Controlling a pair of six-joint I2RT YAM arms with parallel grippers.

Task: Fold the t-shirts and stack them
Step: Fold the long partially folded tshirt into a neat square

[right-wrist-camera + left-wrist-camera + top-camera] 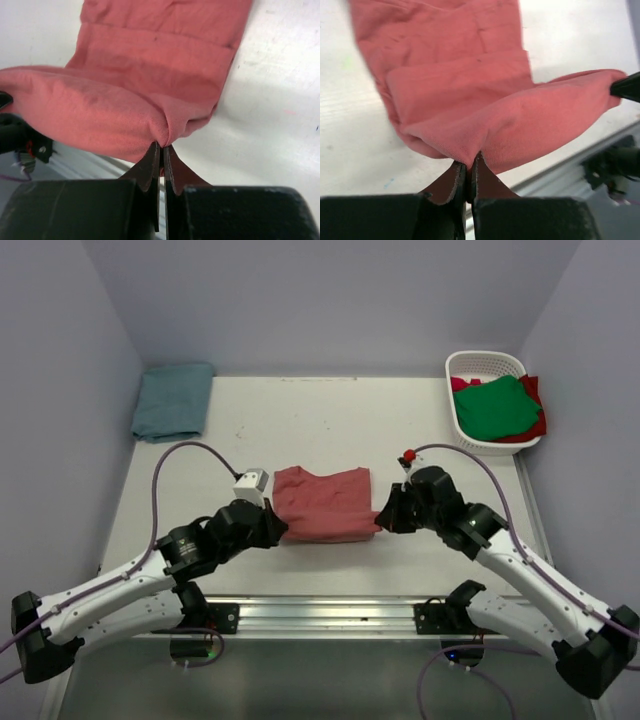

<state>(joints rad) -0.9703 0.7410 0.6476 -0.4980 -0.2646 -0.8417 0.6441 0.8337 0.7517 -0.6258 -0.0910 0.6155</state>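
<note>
As the overhead view has it, count four shirts and two arms: one brick-red t-shirt [322,503] lies partly folded at the centre of the table [330,410], one teal t-shirt [173,398] sits folded at the upper left, and one green t-shirt [497,405] is heaped over one bright red t-shirt [537,426] in the single white basket [485,359] at the upper right. Both arms sweep in low from the bottom corners, elbows out, wrists turned toward each other. The left gripper [281,530] is at the shirt's lower-left corner, the right gripper [379,523] at its lower-right corner. Over to the left wrist camera: the left gripper [469,167] has its jaws pinched tight on a fold of the brick-red cloth, which rises off the table and drapes across to the right edge of the frame, where a dark tip of the right gripper [625,86] pokes in. And the right wrist camera: the right gripper [161,150] is likewise clamped narrow on a bunched corner of that same shirt, its lifted edge running off to the left while the rest lies flat toward the top of the frame.
</note>
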